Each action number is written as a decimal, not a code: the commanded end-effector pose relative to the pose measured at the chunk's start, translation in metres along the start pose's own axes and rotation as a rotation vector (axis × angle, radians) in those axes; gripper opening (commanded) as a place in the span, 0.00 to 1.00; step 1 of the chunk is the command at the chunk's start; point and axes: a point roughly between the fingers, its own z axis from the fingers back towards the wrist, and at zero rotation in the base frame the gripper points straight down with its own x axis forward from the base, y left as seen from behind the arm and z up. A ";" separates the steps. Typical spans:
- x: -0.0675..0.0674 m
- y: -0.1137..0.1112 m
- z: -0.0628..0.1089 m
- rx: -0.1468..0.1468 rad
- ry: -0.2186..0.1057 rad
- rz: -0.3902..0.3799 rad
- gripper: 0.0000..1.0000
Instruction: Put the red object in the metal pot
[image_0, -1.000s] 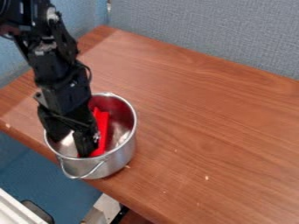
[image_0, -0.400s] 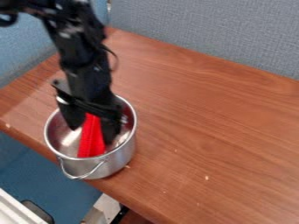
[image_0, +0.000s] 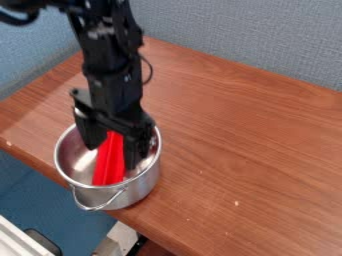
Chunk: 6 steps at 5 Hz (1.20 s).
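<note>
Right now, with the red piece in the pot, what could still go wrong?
The open gripper is still around the red object, which leans inside the metal pot; a finger could catch it and drag it out. The pot sits near the table edge, so a bump might push it off.

The red object (image_0: 110, 160) leans inside the metal pot (image_0: 140, 182) on the wooden bench (image_0: 241, 130). The claw (image_0: 112, 136) reaches into the pot around it, jaws spread wide, gripping nothing.

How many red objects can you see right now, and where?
1. The red object leans inside the metal pot at the table's near-left corner, between the fingers of the open tool. The arm hides part of the pot's inside, so something more could sit there.
</note>
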 end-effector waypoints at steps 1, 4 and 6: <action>0.009 -0.007 0.036 0.025 -0.043 -0.001 1.00; 0.063 -0.039 0.069 0.037 -0.006 0.128 1.00; 0.080 -0.031 0.040 0.102 0.016 0.063 1.00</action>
